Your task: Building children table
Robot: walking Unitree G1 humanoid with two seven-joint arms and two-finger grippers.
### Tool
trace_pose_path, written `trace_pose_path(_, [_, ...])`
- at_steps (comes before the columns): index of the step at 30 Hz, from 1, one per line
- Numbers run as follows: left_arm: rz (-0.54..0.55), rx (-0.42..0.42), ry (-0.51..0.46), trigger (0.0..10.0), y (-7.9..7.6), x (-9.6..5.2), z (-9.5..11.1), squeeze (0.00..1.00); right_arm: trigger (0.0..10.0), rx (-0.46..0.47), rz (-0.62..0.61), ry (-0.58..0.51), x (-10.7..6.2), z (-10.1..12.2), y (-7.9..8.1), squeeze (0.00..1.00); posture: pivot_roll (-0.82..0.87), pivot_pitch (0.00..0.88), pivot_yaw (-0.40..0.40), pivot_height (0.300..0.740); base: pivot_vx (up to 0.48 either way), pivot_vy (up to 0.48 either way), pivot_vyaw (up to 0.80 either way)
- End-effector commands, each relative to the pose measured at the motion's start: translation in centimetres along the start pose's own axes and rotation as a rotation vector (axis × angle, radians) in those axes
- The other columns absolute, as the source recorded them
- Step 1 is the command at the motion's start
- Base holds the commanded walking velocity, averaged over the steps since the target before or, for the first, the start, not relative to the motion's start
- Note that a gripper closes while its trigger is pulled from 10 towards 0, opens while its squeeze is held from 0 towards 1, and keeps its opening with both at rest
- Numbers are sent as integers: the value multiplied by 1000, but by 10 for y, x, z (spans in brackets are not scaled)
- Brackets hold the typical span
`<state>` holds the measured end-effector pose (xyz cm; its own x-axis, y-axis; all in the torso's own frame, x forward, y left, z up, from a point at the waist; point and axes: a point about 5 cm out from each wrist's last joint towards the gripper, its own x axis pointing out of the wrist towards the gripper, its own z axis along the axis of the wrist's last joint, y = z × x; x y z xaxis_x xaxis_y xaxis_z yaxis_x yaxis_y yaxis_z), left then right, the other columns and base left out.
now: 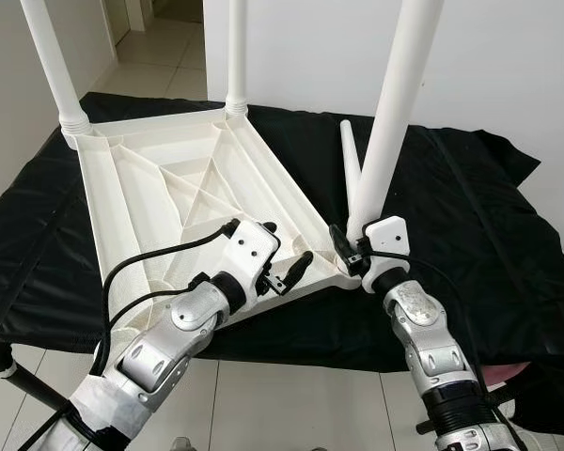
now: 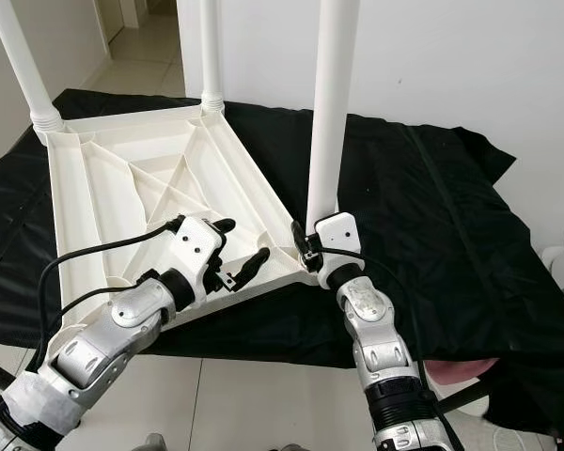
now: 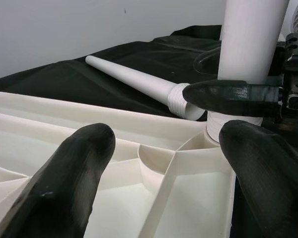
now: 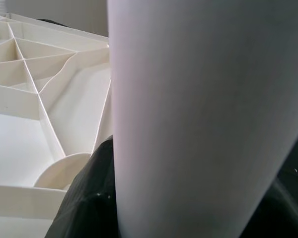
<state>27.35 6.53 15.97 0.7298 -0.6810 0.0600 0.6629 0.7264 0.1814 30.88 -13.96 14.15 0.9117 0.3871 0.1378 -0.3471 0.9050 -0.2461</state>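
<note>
The three upright legs are cut off at the frame top. The tabletop (image 1: 183, 193) lies inverted on the black cloth (image 1: 470, 216). The right gripper (image 1: 350, 252) clamps the near-corner leg (image 1: 392, 113) at its base. The left gripper (image 1: 284, 268) hovers open above the tabletop's near edge. A loose leg (image 3: 134, 82) lies just beyond that corner.

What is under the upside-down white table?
A black cloth lies under the white table. A loose leg rests on it too. What the cloth covers is hidden.
</note>
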Motion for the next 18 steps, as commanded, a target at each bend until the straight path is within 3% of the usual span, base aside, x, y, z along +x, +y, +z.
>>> trace_pose_path(1, [-337, 13, -26, 10000, -18, -1, 6, 0, 10000, 10, 1, 22, -4, -5, -3, 0, 30, 22, -69, 740, 0, 0, 0])
trace_pose_path(5, [-335, 13, -30, 10000, -18, 1, 7, 0, 10000, 22, 14, 31, -5, -7, -4, 0, 30, 25, -67, 740, 0, 0, 0])
trace_pose_path(8, [-333, 13, -33, 10000, -18, 1, 8, 0, 10000, 89, -6, 54, -5, -12, -6, 0, 30, 25, -67, 740, 0, 0, 0])
trace_pose_path(11, [-333, 13, -33, 10000, -18, 1, 8, 0, 10000, 99, -11, 57, -5, -13, -7, 0, 30, 25, -67, 740, 0, 0, 0])
trace_pose_path(13, [-331, 16, -35, 10000, -17, 1, 9, 0, 10000, 169, -36, 70, -4, -15, -7, 0, 33, 37, -63, 740, 0, 0, 0])
trace_pose_path(18, [-330, 17, -37, 10000, -17, 1, 10, 0, 10000, 205, -46, 78, -4, -16, -7, 0, 34, 39, -65, 740, 0, 0, 0])
